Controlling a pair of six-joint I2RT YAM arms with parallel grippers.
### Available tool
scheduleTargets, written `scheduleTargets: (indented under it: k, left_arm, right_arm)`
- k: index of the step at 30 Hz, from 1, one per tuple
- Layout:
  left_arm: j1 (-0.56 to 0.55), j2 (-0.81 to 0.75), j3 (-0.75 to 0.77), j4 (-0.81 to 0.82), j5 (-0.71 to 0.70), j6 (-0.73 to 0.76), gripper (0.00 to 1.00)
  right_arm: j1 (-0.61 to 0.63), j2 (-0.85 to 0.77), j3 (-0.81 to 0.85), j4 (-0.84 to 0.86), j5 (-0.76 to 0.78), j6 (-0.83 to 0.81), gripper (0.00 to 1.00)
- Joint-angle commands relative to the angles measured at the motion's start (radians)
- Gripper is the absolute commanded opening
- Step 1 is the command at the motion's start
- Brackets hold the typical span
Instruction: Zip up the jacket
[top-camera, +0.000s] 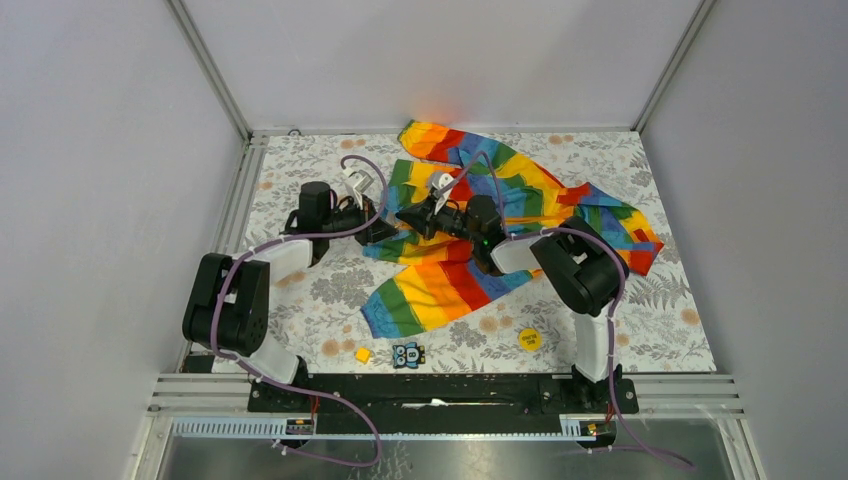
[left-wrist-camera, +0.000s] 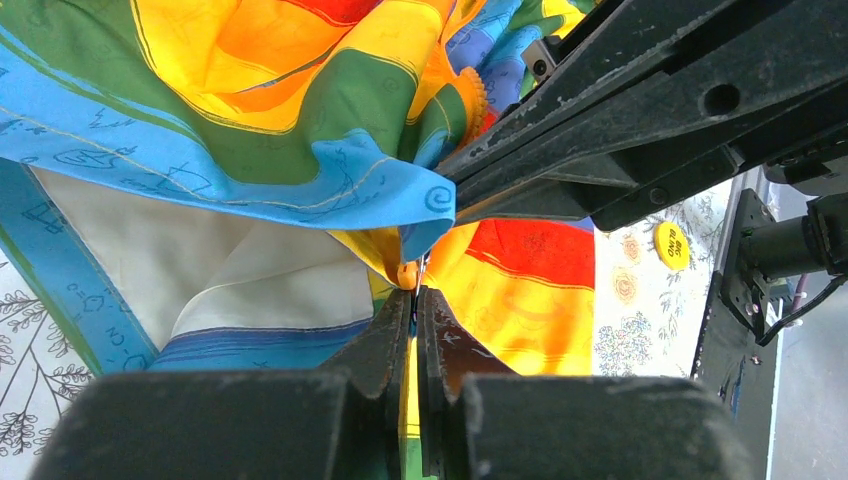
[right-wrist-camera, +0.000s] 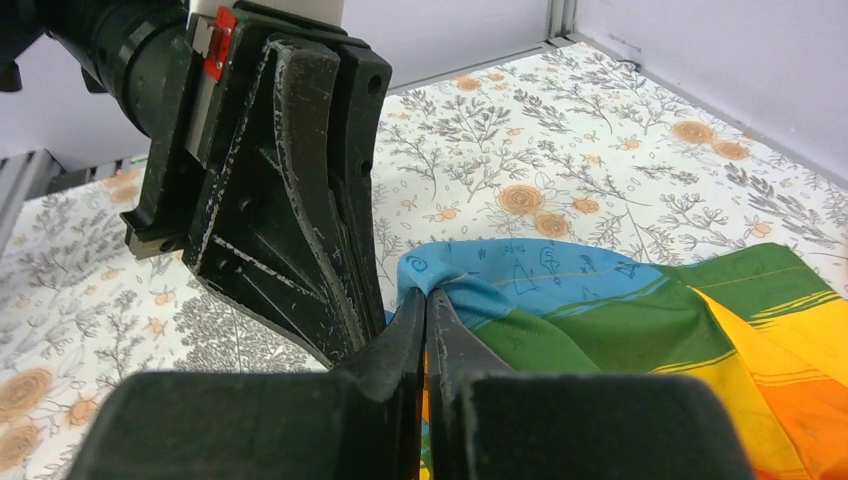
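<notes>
The rainbow-striped jacket (top-camera: 500, 205) lies crumpled across the middle and back right of the table, one sleeve (top-camera: 440, 290) reaching toward the front. My left gripper (top-camera: 385, 233) is shut on the jacket's front edge, pinching the orange zipper strip (left-wrist-camera: 408, 274) at its tips (left-wrist-camera: 416, 292). My right gripper (top-camera: 414, 218) faces it from the right, shut on the blue hem corner (right-wrist-camera: 470, 275) at its tips (right-wrist-camera: 426, 296). The two grippers almost touch. The right gripper's fingers (left-wrist-camera: 560, 150) show in the left wrist view. The left gripper's fingers (right-wrist-camera: 285, 210) show in the right wrist view. The rest of the zipper is hidden in folds.
A yellow round disc (top-camera: 528, 338), a small yellow cube (top-camera: 363, 354) and a small owl-print card (top-camera: 408, 354) lie near the front edge. The disc also shows in the left wrist view (left-wrist-camera: 672, 243). Grey walls enclose the floral tabletop (top-camera: 300, 300).
</notes>
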Motion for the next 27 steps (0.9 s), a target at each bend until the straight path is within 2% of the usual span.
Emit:
scheduleTargets:
  k: [1, 5, 10, 18, 27]
  left_arm:
    - [0.002, -0.053, -0.013, 0.094, 0.009, -0.002, 0.00]
    - [0.002, -0.060, -0.024, 0.108, -0.014, -0.024, 0.00]
    - [0.002, -0.080, -0.050, 0.134, -0.058, -0.063, 0.06]
    - [0.002, -0.094, -0.074, 0.194, -0.064, -0.091, 0.06]
    - [0.001, -0.102, -0.085, 0.243, -0.039, -0.092, 0.04]
  right_arm:
    - [0.004, 0.012, 0.025, 0.132, -0.024, 0.104, 0.00]
    - [0.001, 0.029, 0.020, 0.199, 0.009, 0.205, 0.00]
    - [-0.009, 0.065, 0.014, 0.298, 0.030, 0.378, 0.00]
    - [-0.020, 0.126, 0.038, 0.402, 0.080, 0.693, 0.00]
    - [-0.018, 0.203, 0.099, 0.473, 0.043, 0.880, 0.00]
